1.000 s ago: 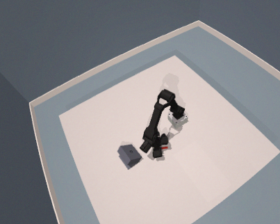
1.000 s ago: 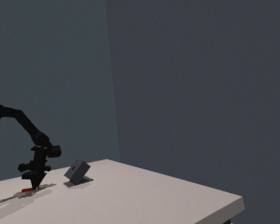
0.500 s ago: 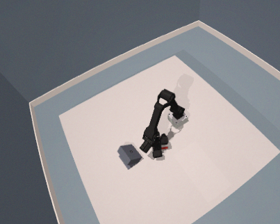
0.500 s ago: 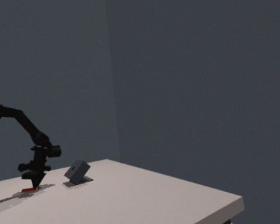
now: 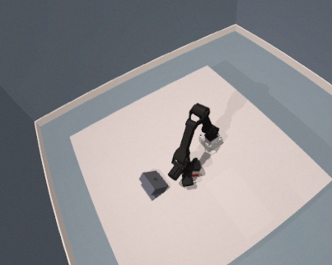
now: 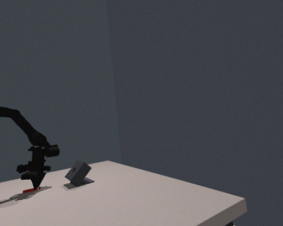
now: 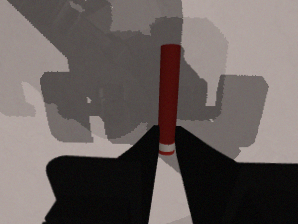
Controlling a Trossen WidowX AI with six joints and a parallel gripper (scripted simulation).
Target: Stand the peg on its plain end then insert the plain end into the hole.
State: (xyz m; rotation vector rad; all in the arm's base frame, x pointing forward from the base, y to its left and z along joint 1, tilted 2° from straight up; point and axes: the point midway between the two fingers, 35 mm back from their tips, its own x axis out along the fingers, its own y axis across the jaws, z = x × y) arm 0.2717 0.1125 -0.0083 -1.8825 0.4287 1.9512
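The red peg (image 7: 169, 95) (image 5: 194, 174) (image 6: 31, 189) lies flat on the white table (image 5: 257, 165) (image 6: 149, 200). Its white band (image 7: 167, 148) is at the end nearest the wrist camera, and its plain end points away. My gripper (image 7: 166, 130) (image 5: 191, 176) (image 6: 36, 184) reaches straight down and is shut on the peg at the banded end, with both dark fingers pressed against its sides. The grey sloped panel (image 5: 154, 184) (image 6: 78, 173) with one round hole (image 5: 155, 179) (image 6: 74, 170) stands on the table a short way from the gripper.
The arm's base (image 5: 211, 141) stands on the table behind the gripper. A low wall (image 5: 47, 173) rims the blue-grey floor around the table. The table's edge (image 6: 237, 207) shows at the right in the exterior view.
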